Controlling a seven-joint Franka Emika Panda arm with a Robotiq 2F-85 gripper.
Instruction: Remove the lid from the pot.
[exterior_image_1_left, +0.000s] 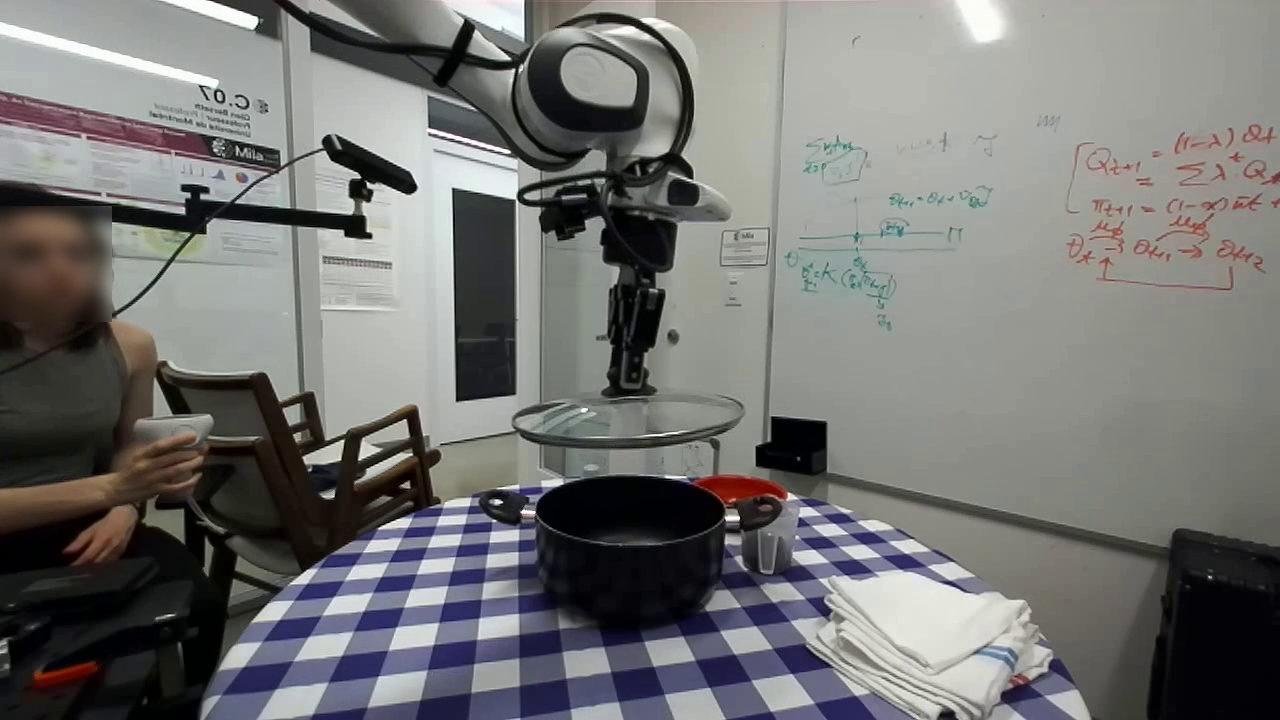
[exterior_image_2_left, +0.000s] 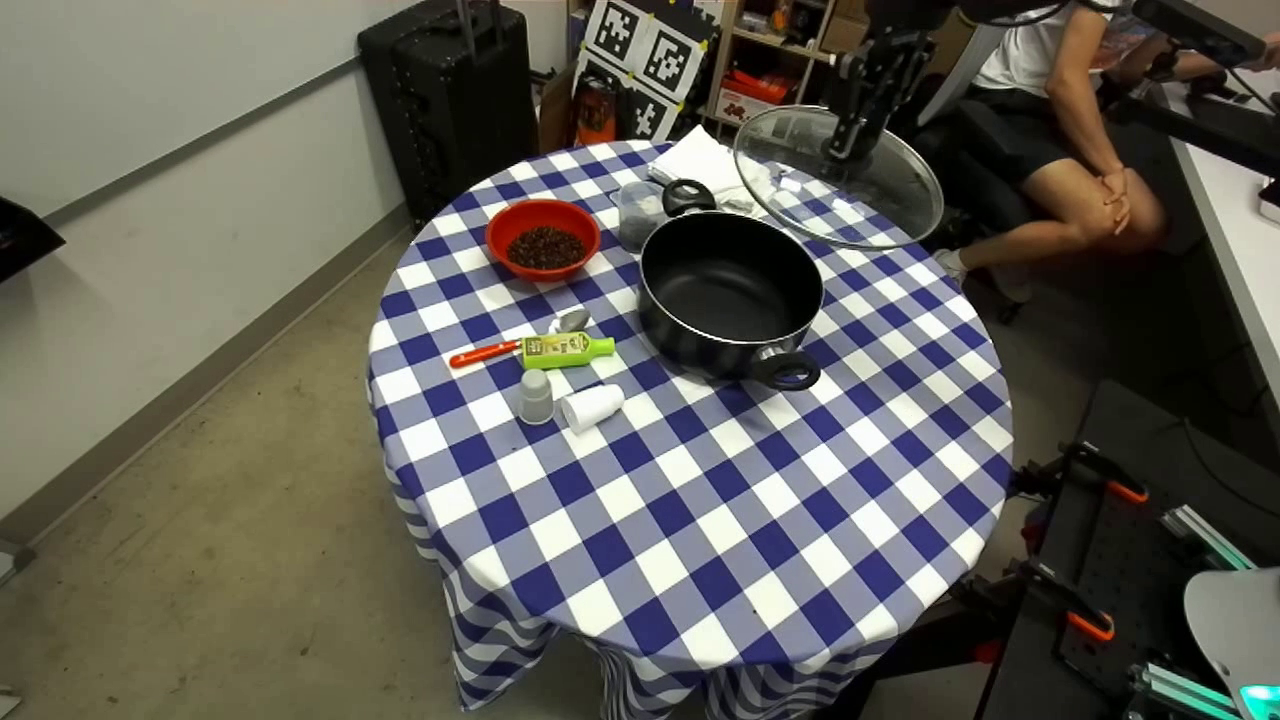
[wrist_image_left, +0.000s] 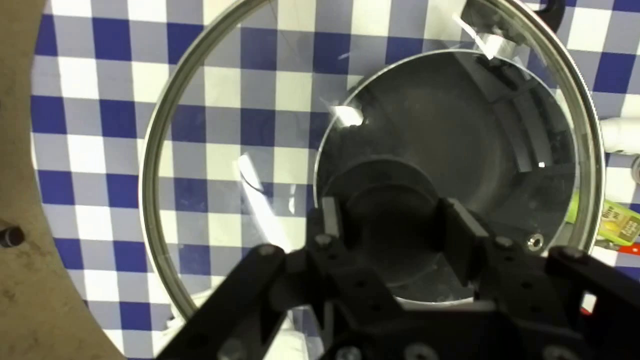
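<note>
Robot arm holds glass lid over uncovered pot

A round table wears blue-and-white check; over it the white arm reaches in from above, while a person sits nearby, a pale object in hand; the black pot stands upright on the table, its mouth open, a handle at either side; the lid hangs above the pot and apart from it, close to level in an exterior view, its glass showing the pot beneath in the wrist view; white cloths lie folded in a pile; the gripper points down at the lid; a red bowl holds dark bits near the pot; a clear container stands between the bowl and a pot handle; a green bottle, its label reading "Olive oil" in the wrist view, lies on its side, near a tipped white cup; the fingers stand parted only by the width of the lid's black knob, clasped between them.
</note>
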